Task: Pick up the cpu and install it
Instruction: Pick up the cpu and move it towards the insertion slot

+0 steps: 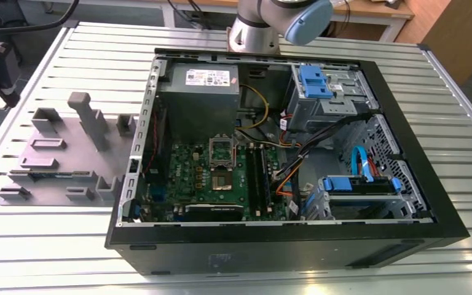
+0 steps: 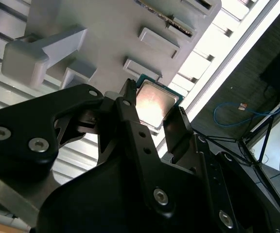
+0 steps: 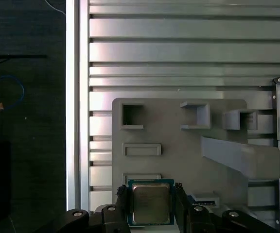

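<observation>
Closest in both wrist views, the end effector point(image 3: 150, 189) point(image 2: 154, 99) is partly open. Its two dark fingers point(image 3: 122, 201) press on opposite edges of the cpu point(image 3: 150, 204) point(image 2: 154, 104), which sits flat between them with its silvery top facing up and a thin green rim showing. Just beyond the cpu lies the lilac-grey plastic holder block point(image 3: 179, 145) point(image 2: 115, 29) with its shallow square pockets; I cannot tell whether the chip touches it. The block rests on the slatted metal surface point(image 3: 179, 48) point(image 1: 96, 43). Farther off, in the exterior view, the open computer case point(image 1: 302, 246) stands beside the block, toward the exterior view's right. Its green motherboard point(image 1: 203, 184) shows a bare socket point(image 1: 222, 179) with the frame point(image 1: 222, 147) swung up.
</observation>
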Available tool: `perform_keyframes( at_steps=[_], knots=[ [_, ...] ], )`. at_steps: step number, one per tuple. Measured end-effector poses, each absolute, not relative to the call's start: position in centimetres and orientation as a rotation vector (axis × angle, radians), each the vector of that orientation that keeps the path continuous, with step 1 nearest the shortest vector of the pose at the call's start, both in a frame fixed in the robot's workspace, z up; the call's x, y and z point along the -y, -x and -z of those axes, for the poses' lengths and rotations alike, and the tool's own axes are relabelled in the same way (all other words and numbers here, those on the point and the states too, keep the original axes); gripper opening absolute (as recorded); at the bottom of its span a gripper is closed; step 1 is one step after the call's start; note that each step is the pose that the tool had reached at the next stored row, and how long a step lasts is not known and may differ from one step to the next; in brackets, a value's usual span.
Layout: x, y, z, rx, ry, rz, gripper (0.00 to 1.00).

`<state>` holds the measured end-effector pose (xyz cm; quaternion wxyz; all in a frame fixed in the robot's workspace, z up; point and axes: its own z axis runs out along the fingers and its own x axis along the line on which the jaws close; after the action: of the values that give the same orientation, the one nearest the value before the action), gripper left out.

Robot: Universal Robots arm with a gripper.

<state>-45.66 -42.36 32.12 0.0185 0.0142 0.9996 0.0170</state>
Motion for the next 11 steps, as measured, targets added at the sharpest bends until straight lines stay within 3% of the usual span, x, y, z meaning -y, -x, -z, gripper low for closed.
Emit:
perform_keyframes(
  at_steps=[11],
  knots=[
    [42.3,45.7,-33.3,-3.104,-0.044,-0.053,0.47]
  ],
)
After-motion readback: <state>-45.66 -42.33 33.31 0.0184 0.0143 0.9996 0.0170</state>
